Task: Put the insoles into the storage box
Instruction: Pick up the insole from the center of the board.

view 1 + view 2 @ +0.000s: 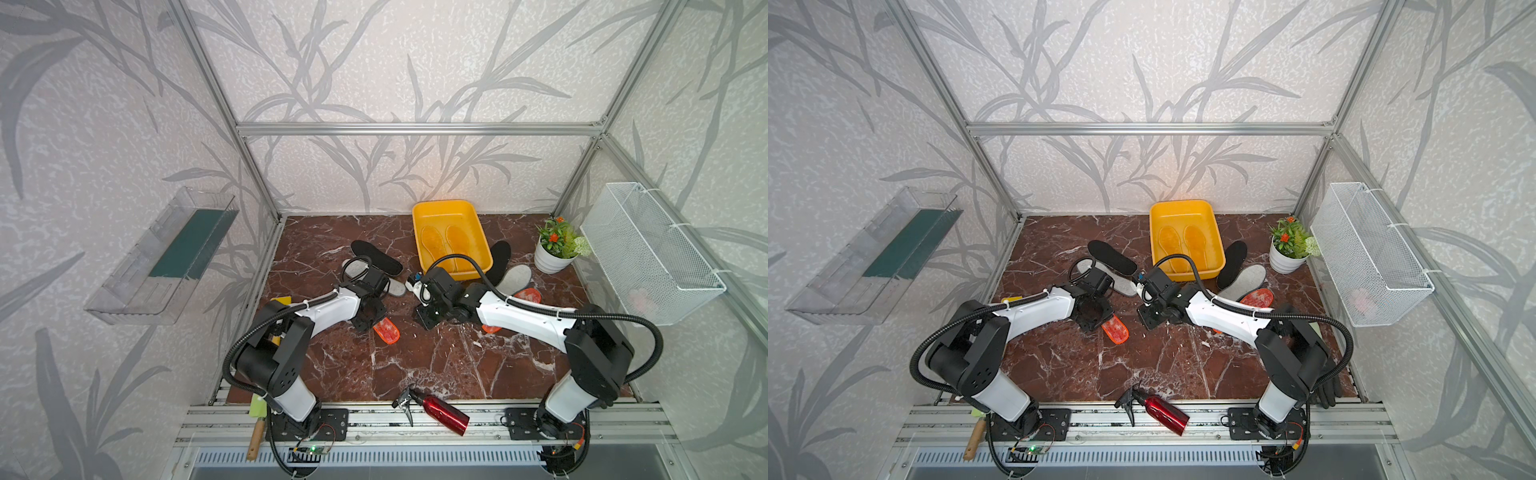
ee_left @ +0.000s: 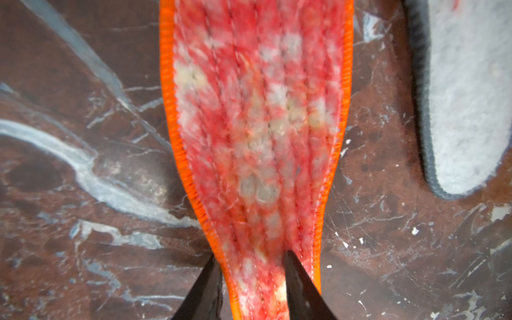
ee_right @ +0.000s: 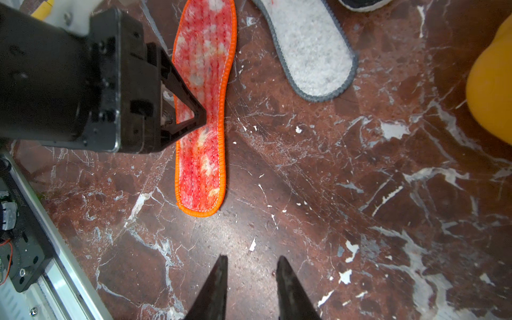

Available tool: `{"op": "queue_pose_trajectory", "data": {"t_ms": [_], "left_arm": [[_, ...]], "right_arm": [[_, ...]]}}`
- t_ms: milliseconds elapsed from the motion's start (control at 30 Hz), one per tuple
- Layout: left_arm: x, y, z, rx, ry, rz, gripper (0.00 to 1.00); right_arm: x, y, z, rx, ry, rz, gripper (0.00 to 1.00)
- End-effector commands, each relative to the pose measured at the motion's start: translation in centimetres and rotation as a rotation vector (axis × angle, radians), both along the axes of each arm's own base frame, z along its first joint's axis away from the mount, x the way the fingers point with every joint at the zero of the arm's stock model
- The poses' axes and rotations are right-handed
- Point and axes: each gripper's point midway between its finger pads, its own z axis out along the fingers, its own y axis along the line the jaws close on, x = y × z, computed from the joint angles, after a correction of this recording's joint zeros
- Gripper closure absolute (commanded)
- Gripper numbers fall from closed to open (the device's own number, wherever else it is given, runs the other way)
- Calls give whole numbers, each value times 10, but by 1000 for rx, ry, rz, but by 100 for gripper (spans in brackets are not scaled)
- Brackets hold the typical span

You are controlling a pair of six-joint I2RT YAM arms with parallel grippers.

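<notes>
I am at the pick-up of the red-orange insole (image 1: 386, 331), which lies flat on the marble table (image 1: 436, 365) in the near-left middle, well apart from the storage box (image 1: 444, 203) at the far centre. My left gripper (image 2: 249, 255) has its fingers drawn in narrow, one outside the orange stitched edge and one over the mottled top. Whether they have truly bitten I cannot tell. My right gripper (image 3: 252, 259) hangs above bare table just beside it, fingers parted and holding nothing. The insole's long axis runs on a diagonal from far-left to near-right. Its narrower end, the heel as I judge it, points near. The box runs near to far, and the yellow pair (image 1: 444, 241) already lies lengthwise in it. So next I judge I must secure the pinch, lift, carry it far-right, and turn it to lie along the box.
</notes>
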Motion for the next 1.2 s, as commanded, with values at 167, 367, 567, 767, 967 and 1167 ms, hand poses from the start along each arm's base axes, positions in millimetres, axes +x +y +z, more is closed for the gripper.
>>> {"op": "queue_pose_trajectory", "data": {"t_ms": [167, 367, 567, 767, 967, 1167], "left_arm": [[-20, 5, -28, 42, 115, -6, 78], [-19, 3, -30, 36, 121, -18, 85], [-20, 3, -28, 38, 119, -23, 96], [-18, 7, -11, 54, 85, -47, 100], [-16, 15, 36, 71, -7, -78, 100], [-6, 15, 89, 31, -179, -113, 100]], "right_arm": [[3, -5, 16, 35, -36, -12, 69], [3, -9, 16, 34, -37, -23, 69], [3, -12, 16, 29, -33, -24, 69], [-1, -11, 30, 47, -10, -8, 69], [-6, -11, 56, 63, 26, 22, 67], [-5, -13, 88, 107, 20, 11, 67]]}}
